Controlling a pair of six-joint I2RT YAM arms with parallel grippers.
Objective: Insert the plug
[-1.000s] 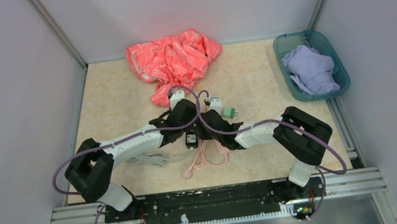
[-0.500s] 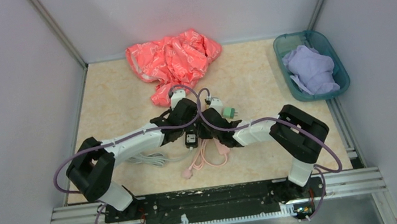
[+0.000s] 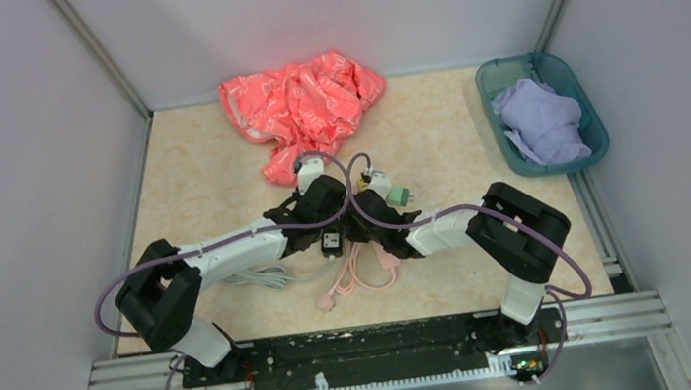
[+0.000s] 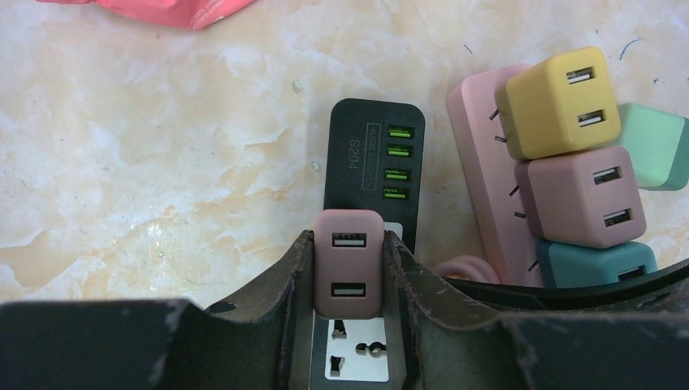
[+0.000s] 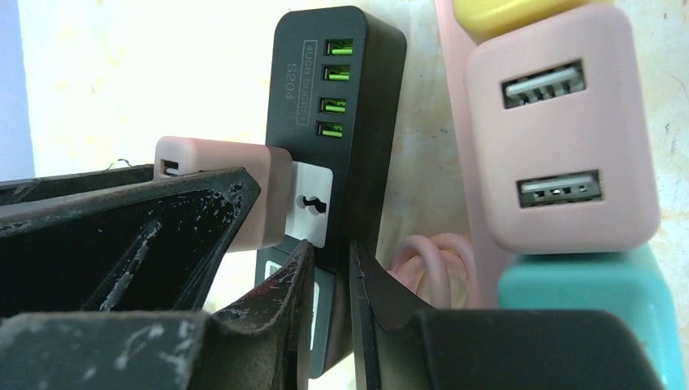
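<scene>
L gripper (image 4: 348, 272) is clamped on the pink charger (image 4: 348, 244), a finger on each side, so its prongs face the black power strip (image 4: 370, 154) directly beneath. The charger sits at the white socket (image 5: 311, 203); can't tell how deep it's seated. R gripper (image 5: 331, 276) is nearly closed at the strip's right side, prob. to stop it sliding while L pushes. A pink strip (image 4: 475, 138) w/ other chargers (image 4: 578, 195) lies just right of L's fingers.
</scene>
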